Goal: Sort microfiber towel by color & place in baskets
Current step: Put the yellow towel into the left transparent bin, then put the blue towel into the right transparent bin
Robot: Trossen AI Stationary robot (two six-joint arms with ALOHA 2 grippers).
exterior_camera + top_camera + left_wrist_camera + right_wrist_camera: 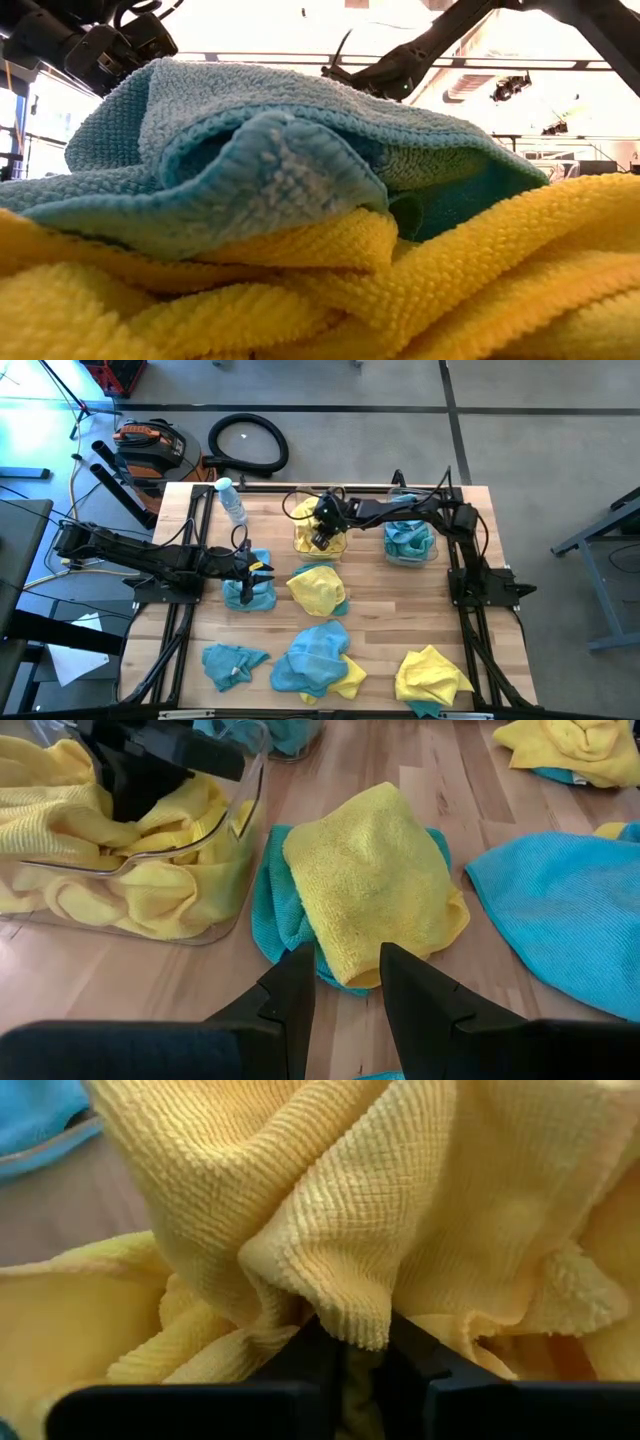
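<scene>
your right gripper [362, 1348] sits in the clear plastic tub [320, 547] of yellow cloths, fingers pinching a fuzzy yellow microfiber fold [330, 1280] for sorting, while your left gripper [345, 990] waits, fingers apart.

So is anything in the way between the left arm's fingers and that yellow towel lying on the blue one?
Nothing visible. The left gripper faces the yellow towel over bare table; the yellow-filled basket sits off to one side.
</scene>
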